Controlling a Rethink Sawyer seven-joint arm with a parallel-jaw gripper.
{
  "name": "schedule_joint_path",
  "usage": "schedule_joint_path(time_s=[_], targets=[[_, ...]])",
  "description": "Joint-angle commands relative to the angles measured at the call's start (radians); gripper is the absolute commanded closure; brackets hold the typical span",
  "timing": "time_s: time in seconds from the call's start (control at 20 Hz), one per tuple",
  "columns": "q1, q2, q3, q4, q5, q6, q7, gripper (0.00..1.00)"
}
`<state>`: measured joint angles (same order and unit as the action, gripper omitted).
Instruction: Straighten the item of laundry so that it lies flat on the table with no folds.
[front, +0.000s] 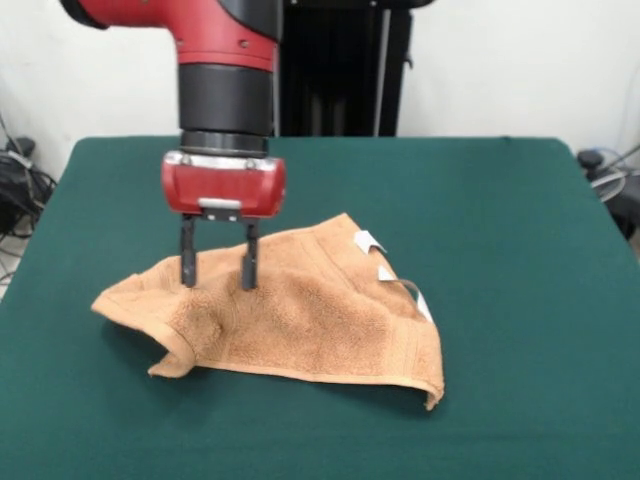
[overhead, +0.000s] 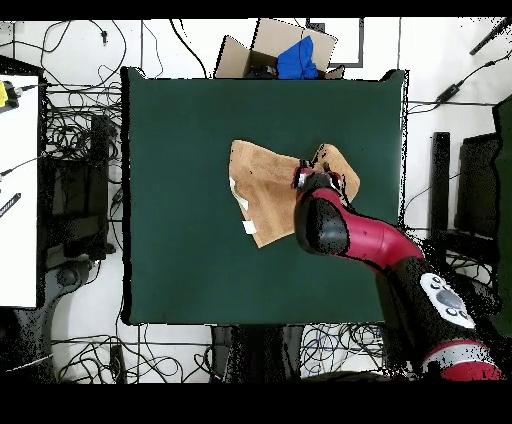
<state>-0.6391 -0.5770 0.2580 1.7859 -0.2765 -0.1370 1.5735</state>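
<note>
The item of laundry (front: 300, 310) is an orange-tan terry towel lying rumpled on the green table (front: 500, 200), left of the middle. Its left end is folded over into a thick lump, and small white tags (front: 368, 240) stick out along its far right edge. My gripper (front: 218, 282) hangs at a tilt over the towel's left part. It is open, with the two black fingertips (front: 188, 278) set apart and held above the cloth. From overhead, the towel (overhead: 262, 185) lies right of the table's (overhead: 180, 150) middle, with the red arm (overhead: 335, 230) covering part of it.
Bare green cloth surrounds the towel on all sides. Off the table, a cardboard box (overhead: 250, 50) with something blue in it sits by one edge. Cables (overhead: 85, 130) cover the floor, and a white bench (overhead: 18, 190) stands at one side.
</note>
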Motion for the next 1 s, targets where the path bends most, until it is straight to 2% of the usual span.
schedule_joint_path(time_s=[0.05,0.35,0.65,1.0], targets=[[0.089,0.077,-0.012,0.026,0.041,-0.077,0.223,0.0],[0.076,0.08,-0.013,0.004,0.035,-0.062,0.197,0.0],[0.022,0.072,0.016,-0.023,0.002,-0.011,0.151,0.0],[0.0,0.063,0.032,-0.013,-0.009,-0.002,0.141,0.0]])
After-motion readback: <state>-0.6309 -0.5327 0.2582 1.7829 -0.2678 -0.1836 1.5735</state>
